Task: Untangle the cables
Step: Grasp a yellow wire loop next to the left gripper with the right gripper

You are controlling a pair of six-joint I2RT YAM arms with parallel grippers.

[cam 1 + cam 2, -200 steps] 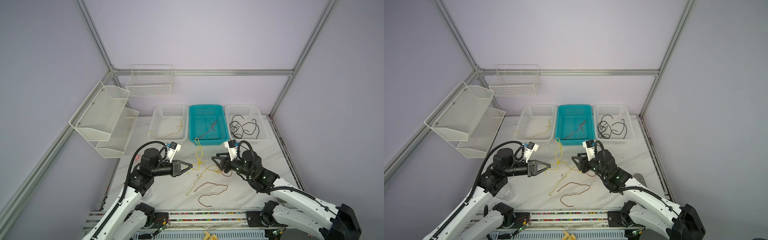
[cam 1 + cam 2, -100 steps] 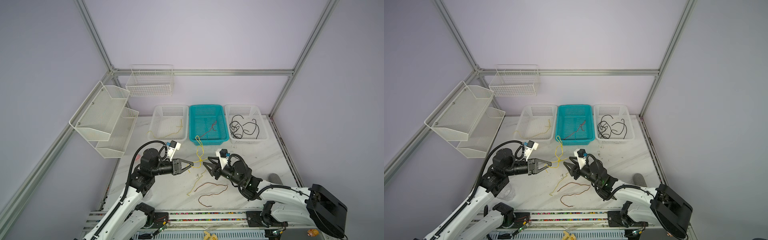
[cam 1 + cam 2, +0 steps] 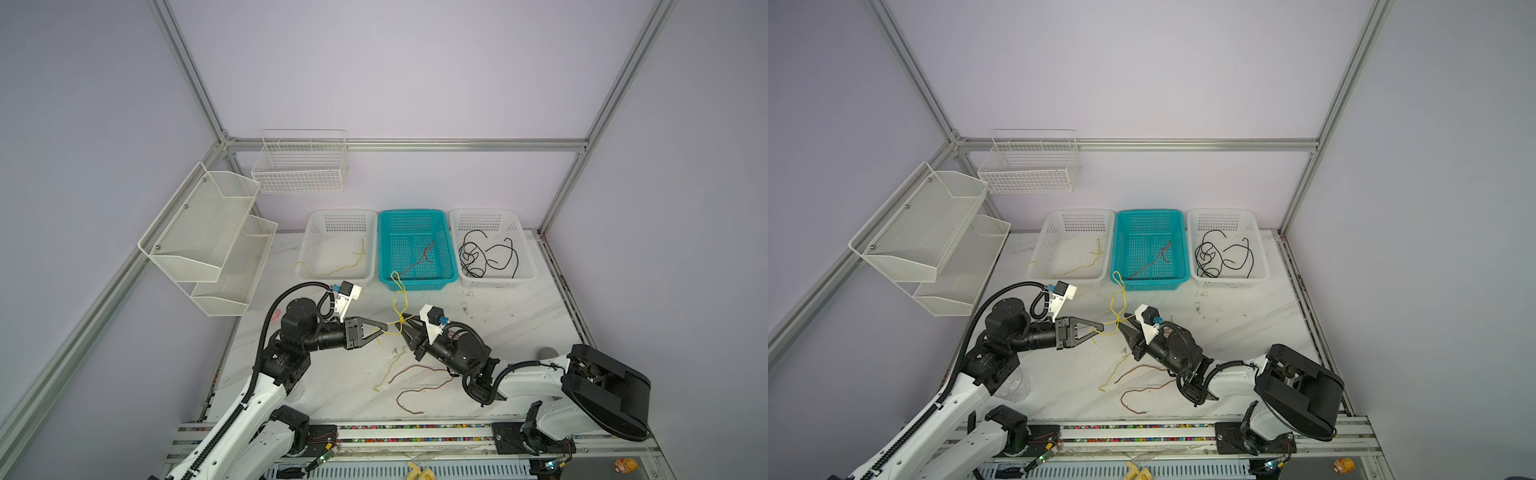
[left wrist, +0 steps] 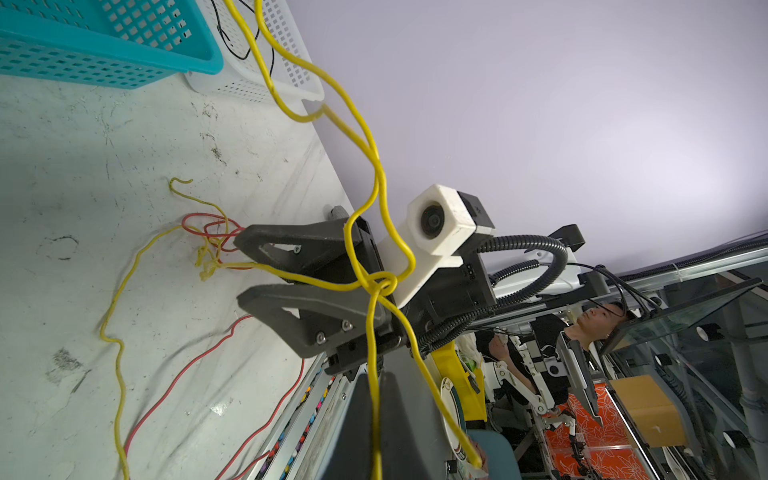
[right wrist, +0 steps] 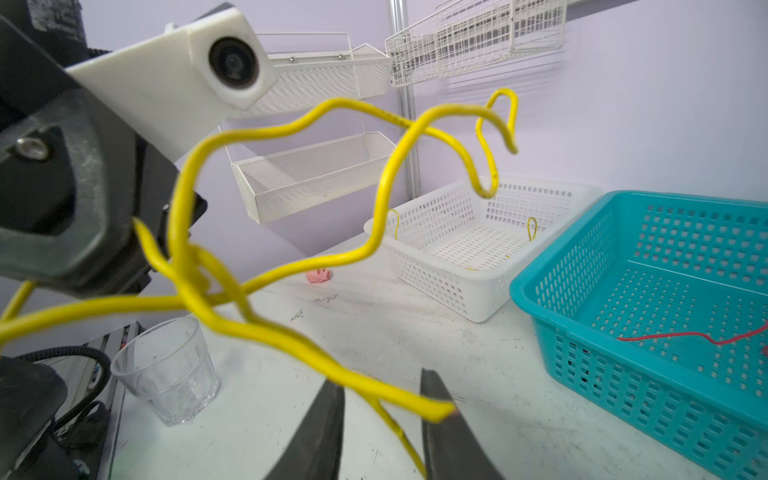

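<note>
Yellow cable (image 4: 380,286) looks mid-unknotting: the left gripper (image 3: 384,329) clamps one strand, while the right gripper (image 4: 240,268), half-open around another, should close, then pull gently.

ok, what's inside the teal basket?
One red cable lies on the floor of the teal basket; nothing else shows inside. The near wall hides the floor behind it. The yellow cable only overlaps the front rim in a top view.
</note>
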